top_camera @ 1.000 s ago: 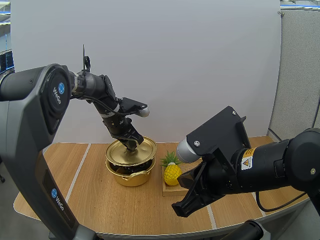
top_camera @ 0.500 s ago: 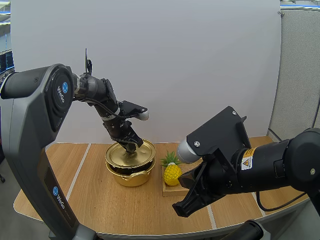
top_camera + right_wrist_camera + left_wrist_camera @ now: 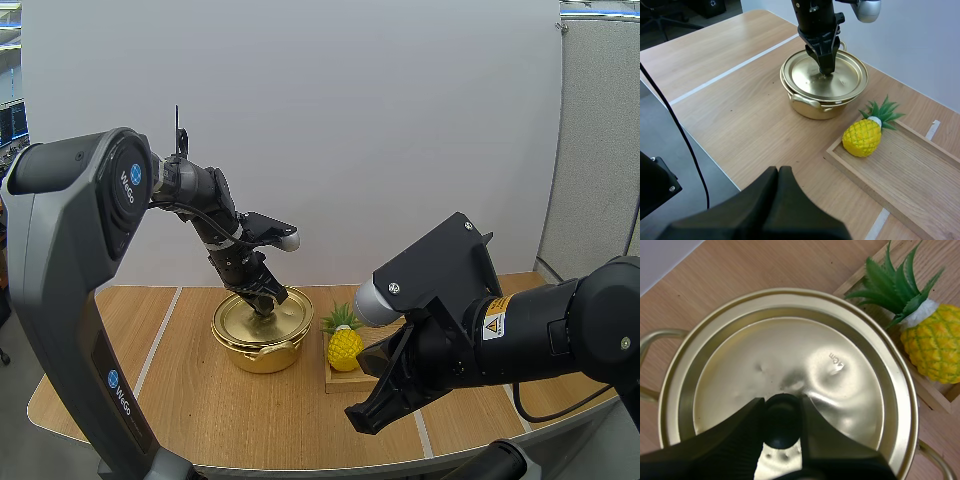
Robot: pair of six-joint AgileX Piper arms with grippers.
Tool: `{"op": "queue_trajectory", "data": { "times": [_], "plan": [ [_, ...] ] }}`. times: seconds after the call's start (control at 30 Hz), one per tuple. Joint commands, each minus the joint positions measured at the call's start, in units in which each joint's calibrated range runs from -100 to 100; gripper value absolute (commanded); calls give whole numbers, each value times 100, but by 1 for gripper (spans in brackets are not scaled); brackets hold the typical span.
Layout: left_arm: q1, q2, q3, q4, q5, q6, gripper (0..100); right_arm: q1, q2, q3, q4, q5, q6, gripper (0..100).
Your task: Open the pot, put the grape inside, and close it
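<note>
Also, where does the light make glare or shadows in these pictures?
Left wrist view: white glare on the lid beside the knob that the left gripper pinches. Right wrist view: only a mild sheen there. High view: even light, a weak shadow under the pot.

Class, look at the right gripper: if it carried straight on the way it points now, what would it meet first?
Most likely the bare table, short of the pot and the wooden tray: the right gripper, shut, points forward and down at that stretch. Depth is hard to judge.
</note>
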Motion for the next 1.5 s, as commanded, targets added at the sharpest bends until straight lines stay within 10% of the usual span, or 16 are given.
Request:
{"op": "queue_trajectory", "data": {
  "times": [0.0,0.67,0.8,0.93,1.47],
  "plan": [
    [-6,107,163,287,-49,-14,0,-15,-46,6,-41,22,-9,0],
    [-6,56,163,291,855,-14,0,-15,-46,6,-41,22,-9,0],
    [-6,56,163,291,962,-14,26,-15,-46,6,-41,22,-9,0],
    [-6,56,163,291,1190,0,98,-15,-46,6,-41,22,-9,0],
    [-6,-1513,-117,270,1982,-130,100,-15,-46,6,-44,6,-9,0]
  ]
}}
